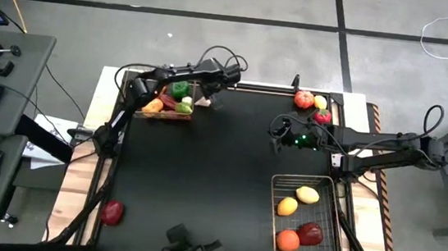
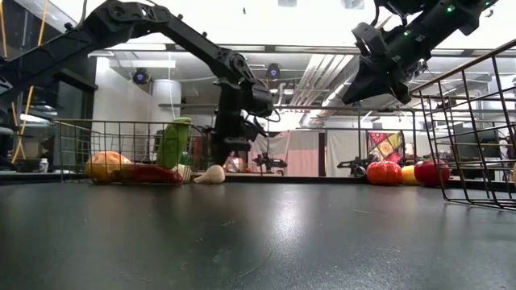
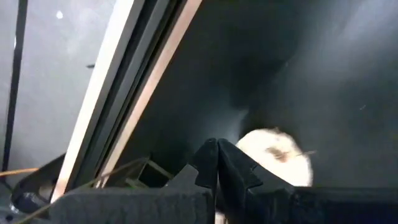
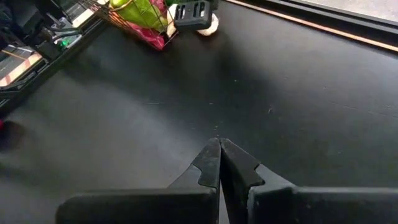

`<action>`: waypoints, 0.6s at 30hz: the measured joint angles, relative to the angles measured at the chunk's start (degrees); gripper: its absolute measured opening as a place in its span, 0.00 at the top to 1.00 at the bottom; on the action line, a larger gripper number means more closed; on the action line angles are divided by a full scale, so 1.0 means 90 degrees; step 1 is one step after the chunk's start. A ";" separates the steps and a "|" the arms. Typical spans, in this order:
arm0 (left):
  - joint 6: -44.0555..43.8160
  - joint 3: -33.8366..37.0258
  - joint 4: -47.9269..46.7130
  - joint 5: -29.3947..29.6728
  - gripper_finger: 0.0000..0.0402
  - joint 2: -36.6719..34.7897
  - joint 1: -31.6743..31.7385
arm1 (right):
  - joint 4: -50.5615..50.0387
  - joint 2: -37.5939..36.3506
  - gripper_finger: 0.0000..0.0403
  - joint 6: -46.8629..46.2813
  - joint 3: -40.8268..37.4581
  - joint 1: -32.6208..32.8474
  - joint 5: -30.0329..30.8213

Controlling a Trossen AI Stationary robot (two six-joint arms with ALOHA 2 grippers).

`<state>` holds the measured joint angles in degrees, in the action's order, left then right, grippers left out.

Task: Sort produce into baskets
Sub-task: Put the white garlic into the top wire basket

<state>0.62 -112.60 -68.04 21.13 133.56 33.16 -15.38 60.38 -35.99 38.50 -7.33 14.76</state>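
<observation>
The smaller basket stands at the far left and holds a green pepper, an orange piece and other produce. A white garlic lies on the mat just outside its right side. My left gripper is shut and points steeply down right beside the garlic. My right gripper is shut and hangs above the mat's middle right with nothing in it. The larger basket at the near right holds two lemons, an orange and a dark-red piece. My left gripper stands shut close against the garlic's side, coming from above. I cannot tell whether a finger touches it. The garlic rests on the mat.
A red apple lies at the near left corner. A red-orange piece, a yellow one and a red one sit at the far right. A dark device is at the near edge. The mat's middle is bare.
</observation>
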 joint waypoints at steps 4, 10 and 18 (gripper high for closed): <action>0.0030 0.0000 -0.0330 0.0087 1.00 0.0001 0.0014 | 0.0000 0.0000 1.00 0.0022 0.0000 0.0000 -0.0002; 0.0108 0.0000 -0.0562 0.0075 1.00 0.0005 -0.0020 | -0.0002 0.0000 1.00 0.0022 0.0000 0.0000 -0.0025; 0.0403 0.0002 -0.0593 -0.0358 1.00 0.0012 -0.0241 | -0.0002 0.0000 1.00 0.0022 0.0000 0.0000 -0.0047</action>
<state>4.25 -112.57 -73.38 17.91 133.67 31.00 -15.40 60.38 -35.79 38.50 -7.33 14.34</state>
